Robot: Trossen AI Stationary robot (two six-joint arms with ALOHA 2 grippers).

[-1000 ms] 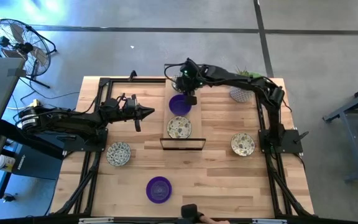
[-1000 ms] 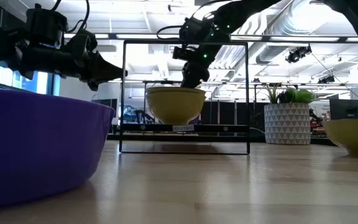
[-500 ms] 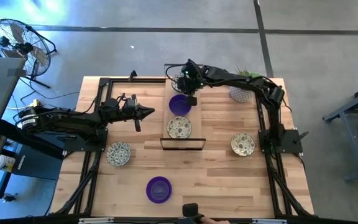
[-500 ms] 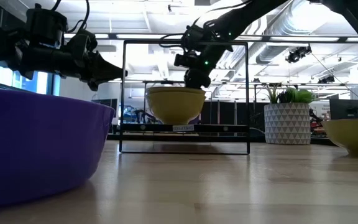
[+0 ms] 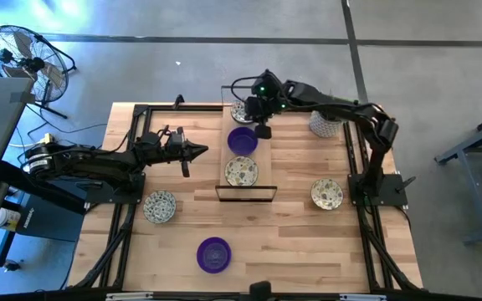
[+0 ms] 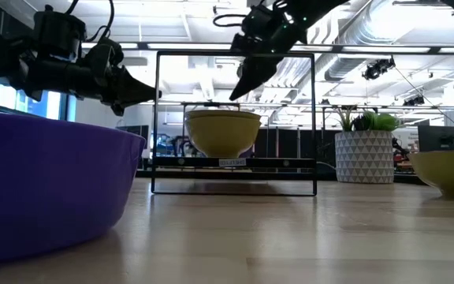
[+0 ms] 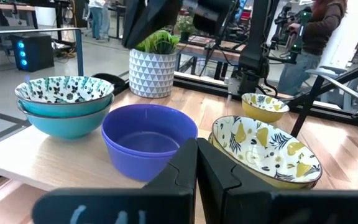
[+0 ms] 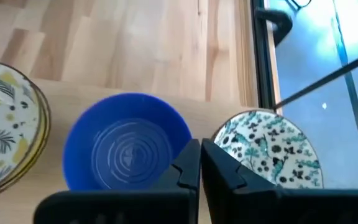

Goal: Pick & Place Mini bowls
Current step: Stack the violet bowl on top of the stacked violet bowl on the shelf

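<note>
Right hand hovers clenched, empty, above my teal patterned bowl, probably parked on the rack; left hand waits.

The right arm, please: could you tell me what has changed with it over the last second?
The right pincer has lifted up and away from the teal patterned bowl on the rack, its fingers closed and empty. The left pincer, the bowls and the plant pot stayed put.
</note>
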